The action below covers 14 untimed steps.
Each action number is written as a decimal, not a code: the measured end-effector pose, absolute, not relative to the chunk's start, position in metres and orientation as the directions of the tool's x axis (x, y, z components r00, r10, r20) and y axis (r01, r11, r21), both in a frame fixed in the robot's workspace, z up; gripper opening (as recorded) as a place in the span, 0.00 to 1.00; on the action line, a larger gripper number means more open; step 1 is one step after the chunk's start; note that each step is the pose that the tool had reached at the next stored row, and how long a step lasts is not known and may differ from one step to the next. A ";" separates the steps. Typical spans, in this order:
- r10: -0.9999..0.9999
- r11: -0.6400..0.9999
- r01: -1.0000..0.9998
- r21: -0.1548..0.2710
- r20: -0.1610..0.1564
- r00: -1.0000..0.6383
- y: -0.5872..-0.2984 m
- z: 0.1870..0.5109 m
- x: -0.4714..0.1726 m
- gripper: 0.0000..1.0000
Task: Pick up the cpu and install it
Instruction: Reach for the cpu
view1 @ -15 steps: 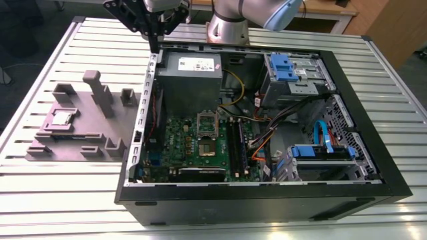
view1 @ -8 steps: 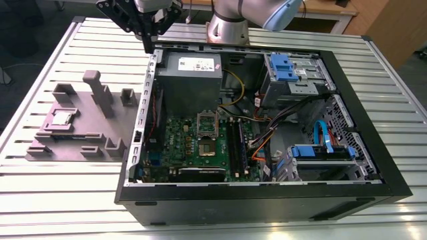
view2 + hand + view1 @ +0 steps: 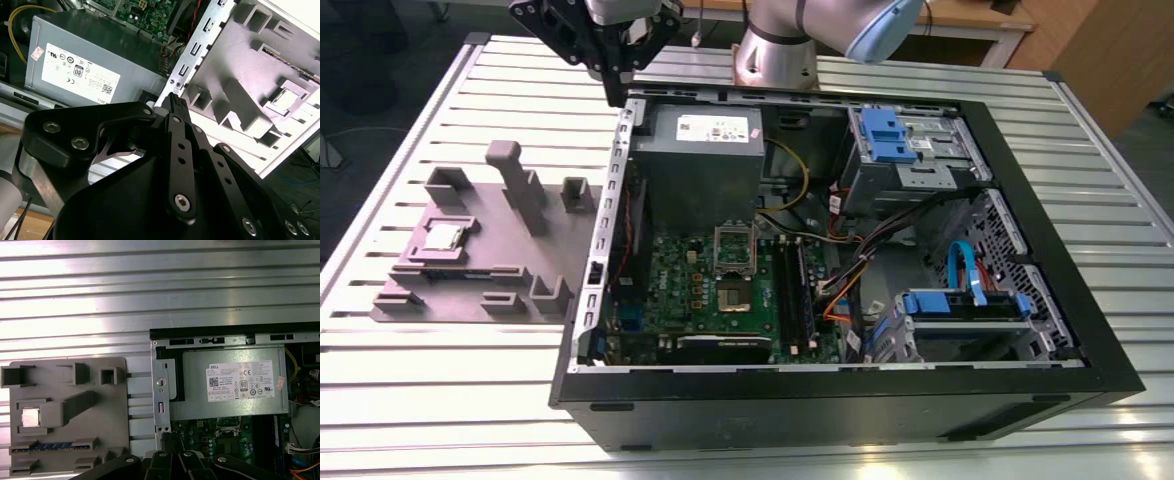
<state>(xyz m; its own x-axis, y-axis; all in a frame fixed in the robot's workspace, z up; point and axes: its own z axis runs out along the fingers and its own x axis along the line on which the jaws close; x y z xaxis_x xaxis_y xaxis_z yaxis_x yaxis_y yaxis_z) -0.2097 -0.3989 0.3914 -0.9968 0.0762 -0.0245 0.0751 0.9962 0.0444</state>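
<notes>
One open PC case (image 3: 854, 400) fills the exterior view's lower centre. One cpu (image 3: 447, 236) sits in one grey fixture tray (image 3: 507, 240), centre left, well apart from the gripper. Likely light, stiff, slick-topped, fragile underneath: pinch opposite edges. One gripper (image 3: 614, 92), upper left, pressed together on nothing, over the case's far corner.

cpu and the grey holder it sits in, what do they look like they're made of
The cpu: top looks like metal, silver-grey with a slight sheen; its thin darker rim is unclear. The grey holder: probably plastic, matte and evenly grey, with blocky posts and pockets and no glints.
</notes>
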 end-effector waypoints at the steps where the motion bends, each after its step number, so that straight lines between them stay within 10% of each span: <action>1: 0.076 0.996 0.075 0.044 -0.024 -0.997 -0.399 0.391 -0.210 0.10; 14: 0.076 0.996 0.075 0.044 -0.024 -0.997 -0.399 0.391 -0.212 0.10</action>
